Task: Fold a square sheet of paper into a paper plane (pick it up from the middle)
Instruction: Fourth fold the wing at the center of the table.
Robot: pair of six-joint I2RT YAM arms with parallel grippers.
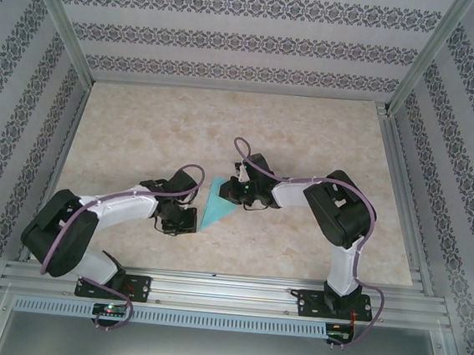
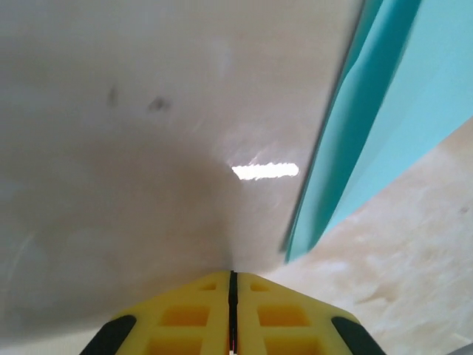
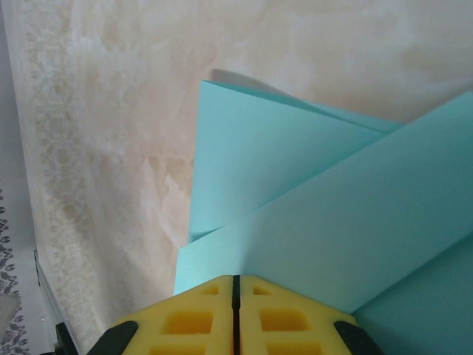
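Partly folded paper between two arms. One thin turquoise-blue sheet of paper (image 1: 217,206), already folded into a triangular outline with overlapping flaps, lies flat on the pale marbled table (image 1: 183,122), near its middle and between the two arms. The right gripper (image 3: 235,292), its yellow fingers clenched together, sits at the sheet's far-right edge with its tips over the topmost flap. Whether they press the paper or merely hover above it cannot be told. The left gripper (image 2: 232,292), jaws likewise clenched with nothing between them, is low over bare table just beside the sheet's near-left edge, apart from it. Judged step: an intermediate fold, with diagonal flaps laid over the sheet but no narrow dart formed yet. The next move appears to call for one closed fingertip pinning the layers while the other runs along the crease to flatten it. A free edge must then be lifted without shifting the stack. Count: one sheet, two grippers, one table.
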